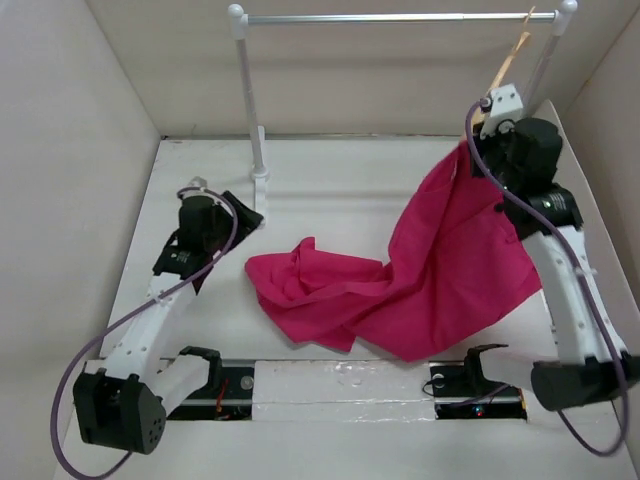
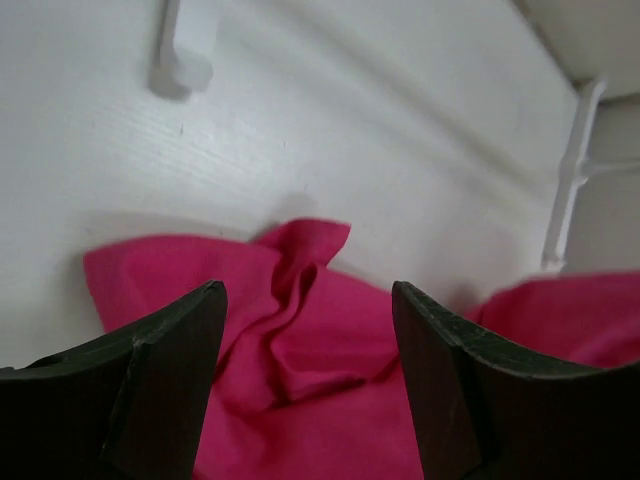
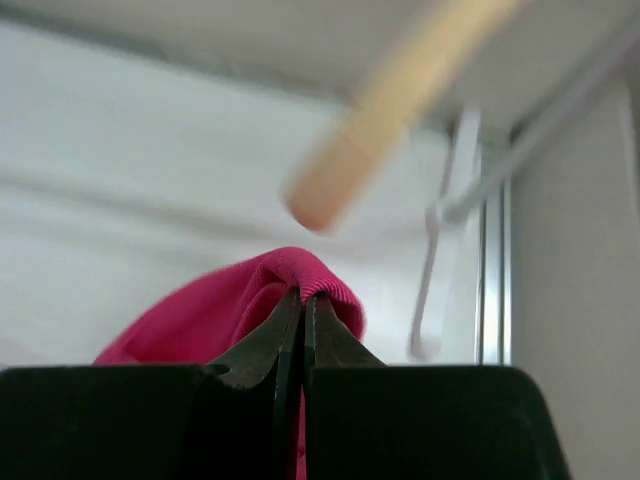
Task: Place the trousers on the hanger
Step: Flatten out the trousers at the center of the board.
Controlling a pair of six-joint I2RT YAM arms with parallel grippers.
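The magenta-pink trousers (image 1: 430,275) lie partly on the table, one end lifted at the right. My right gripper (image 1: 478,135) is shut on that raised edge (image 3: 300,275), just below the tan wooden hanger (image 1: 508,65), which hangs tilted from the rail's right end. The hanger's blurred end (image 3: 340,190) shows close above my right fingers. My left gripper (image 1: 235,210) is open and empty, held well above the table at the left. The crumpled trouser end (image 2: 310,340) lies just ahead between its fingers (image 2: 170,370).
A white-and-silver rail frame (image 1: 400,18) stands at the back, its left post (image 1: 250,110) near my left gripper and its right post (image 1: 548,60) by the hanger. Walls enclose the table on three sides. Black mounts sit at the near edge (image 1: 470,375).
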